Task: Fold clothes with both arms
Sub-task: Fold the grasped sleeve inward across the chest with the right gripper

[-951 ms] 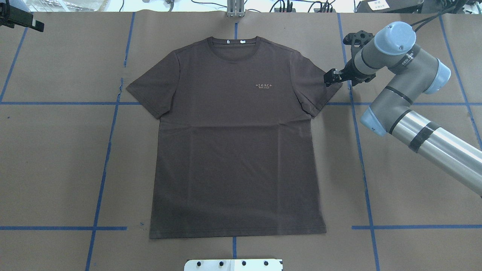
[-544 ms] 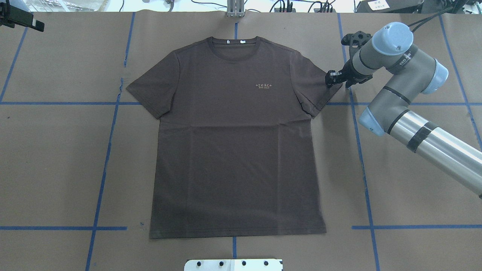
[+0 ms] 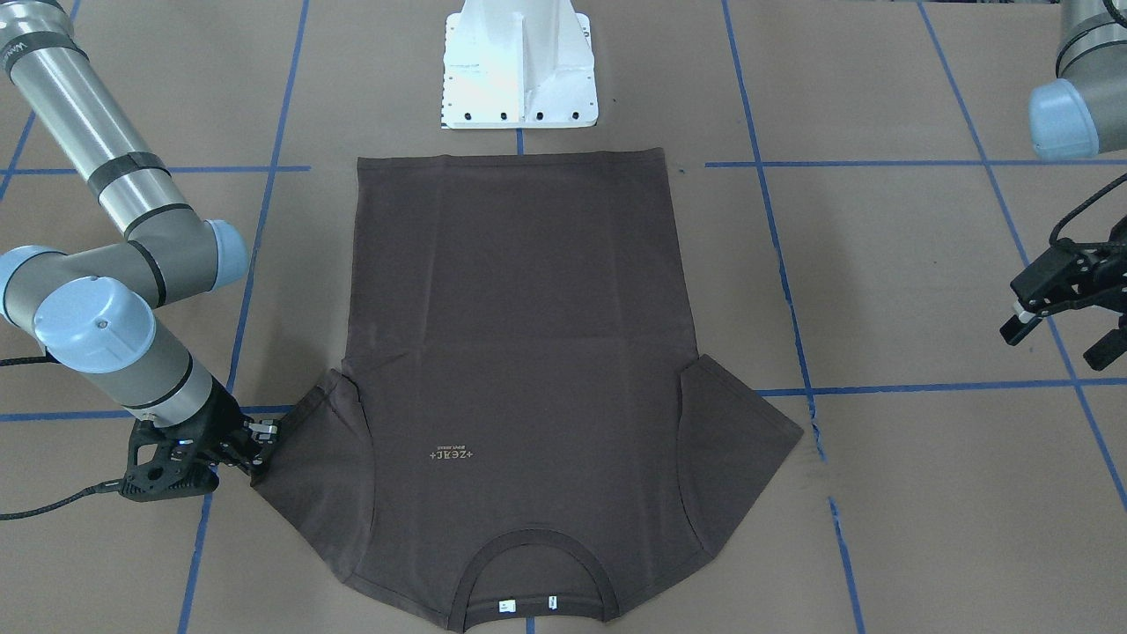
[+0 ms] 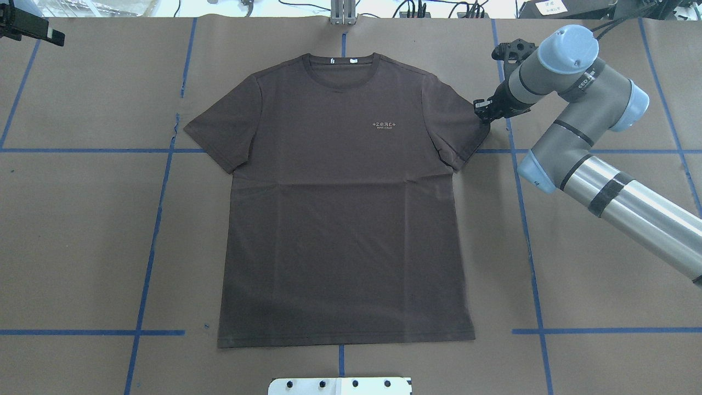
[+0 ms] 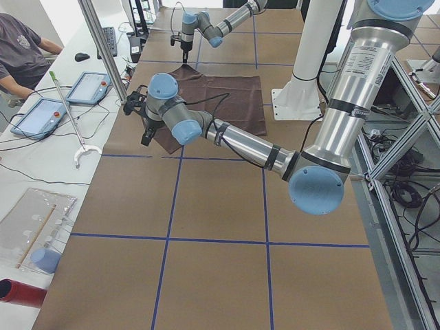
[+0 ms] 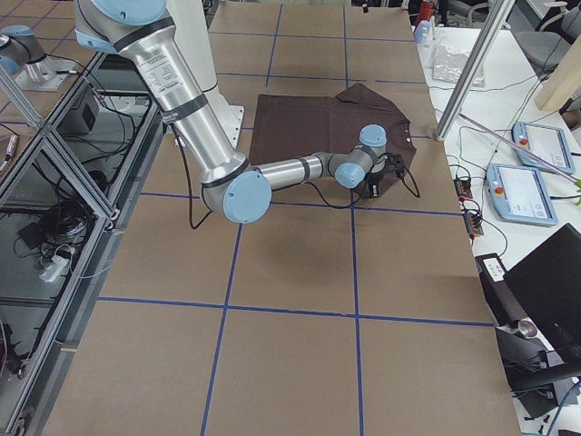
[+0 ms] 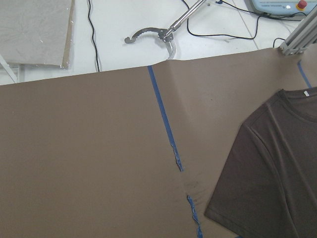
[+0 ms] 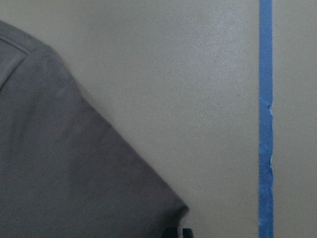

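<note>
The dark brown T-shirt (image 4: 343,208) lies flat and face up on the brown table, collar (image 4: 341,60) at the far side; it also shows in the front-facing view (image 3: 515,352). My right gripper (image 4: 485,111) is low at the tip of the shirt's sleeve (image 4: 466,129) on my right. Its jaws are closing on the sleeve's edge (image 3: 257,449), and the sleeve lies flat. The right wrist view shows that sleeve tip (image 8: 99,188) close up. My left gripper (image 3: 1055,333) is open and empty, held above the table well away from the other sleeve (image 3: 748,440).
Blue tape lines (image 4: 526,219) cross the brown paper table cover. The white pedestal base (image 3: 519,70) stands just behind the shirt's hem. Tablets (image 5: 41,117) and a seated person (image 5: 24,51) are beyond the far table edge, next to a metal post (image 5: 103,48).
My right gripper has started closing on the tip of the sleeve, and its wrist has swung a little farther away. The shirt has not moved.
</note>
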Robot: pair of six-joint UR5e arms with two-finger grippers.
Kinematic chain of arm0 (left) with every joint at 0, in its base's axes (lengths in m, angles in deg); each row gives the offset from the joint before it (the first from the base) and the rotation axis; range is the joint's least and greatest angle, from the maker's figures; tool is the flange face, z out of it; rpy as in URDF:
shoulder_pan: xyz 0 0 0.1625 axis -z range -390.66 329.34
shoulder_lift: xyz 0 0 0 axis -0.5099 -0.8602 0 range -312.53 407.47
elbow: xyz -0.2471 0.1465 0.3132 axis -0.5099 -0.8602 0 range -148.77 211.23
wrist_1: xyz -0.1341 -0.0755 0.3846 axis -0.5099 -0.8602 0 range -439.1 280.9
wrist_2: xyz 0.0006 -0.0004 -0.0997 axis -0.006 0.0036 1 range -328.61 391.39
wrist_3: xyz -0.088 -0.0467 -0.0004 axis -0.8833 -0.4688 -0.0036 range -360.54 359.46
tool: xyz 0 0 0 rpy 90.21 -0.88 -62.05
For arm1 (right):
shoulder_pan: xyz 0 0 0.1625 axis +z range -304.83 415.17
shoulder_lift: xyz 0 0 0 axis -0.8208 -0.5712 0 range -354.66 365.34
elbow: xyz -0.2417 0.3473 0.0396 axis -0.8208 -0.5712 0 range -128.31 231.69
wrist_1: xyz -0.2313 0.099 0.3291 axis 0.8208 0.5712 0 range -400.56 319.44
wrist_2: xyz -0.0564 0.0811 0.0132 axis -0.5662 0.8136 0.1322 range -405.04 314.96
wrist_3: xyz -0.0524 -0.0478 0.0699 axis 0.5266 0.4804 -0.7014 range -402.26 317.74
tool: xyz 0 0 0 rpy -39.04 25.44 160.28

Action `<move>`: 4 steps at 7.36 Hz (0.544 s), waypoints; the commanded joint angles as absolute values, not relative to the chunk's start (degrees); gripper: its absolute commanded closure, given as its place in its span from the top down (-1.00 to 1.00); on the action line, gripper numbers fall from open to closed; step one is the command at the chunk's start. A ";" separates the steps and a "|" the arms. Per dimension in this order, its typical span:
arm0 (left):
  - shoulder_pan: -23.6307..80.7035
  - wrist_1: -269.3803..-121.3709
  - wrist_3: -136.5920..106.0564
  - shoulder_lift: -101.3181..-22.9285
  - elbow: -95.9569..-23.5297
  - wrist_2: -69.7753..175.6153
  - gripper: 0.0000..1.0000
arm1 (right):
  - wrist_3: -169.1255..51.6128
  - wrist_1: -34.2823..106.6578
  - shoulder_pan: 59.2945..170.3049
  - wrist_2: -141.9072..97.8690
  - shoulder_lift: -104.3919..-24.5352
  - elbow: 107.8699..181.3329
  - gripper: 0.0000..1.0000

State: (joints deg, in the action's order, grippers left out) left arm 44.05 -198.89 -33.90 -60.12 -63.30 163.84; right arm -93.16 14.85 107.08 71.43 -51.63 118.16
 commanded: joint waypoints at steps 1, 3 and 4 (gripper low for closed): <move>44.05 -198.89 -33.94 -60.46 -63.26 163.84 0.99 | -92.97 15.25 107.02 71.76 -49.86 119.97 -1.00; 44.05 -198.89 -33.94 -60.72 -63.26 163.84 0.99 | -93.23 15.25 106.76 71.68 -45.66 121.13 -1.00; 44.05 -198.89 -33.94 -60.72 -63.34 163.84 0.99 | -93.93 15.34 105.54 71.50 -42.41 120.69 -1.00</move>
State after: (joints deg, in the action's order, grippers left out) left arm 44.05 -198.89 -33.93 -60.63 -63.27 163.84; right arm -93.31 15.27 106.59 71.67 -46.09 120.79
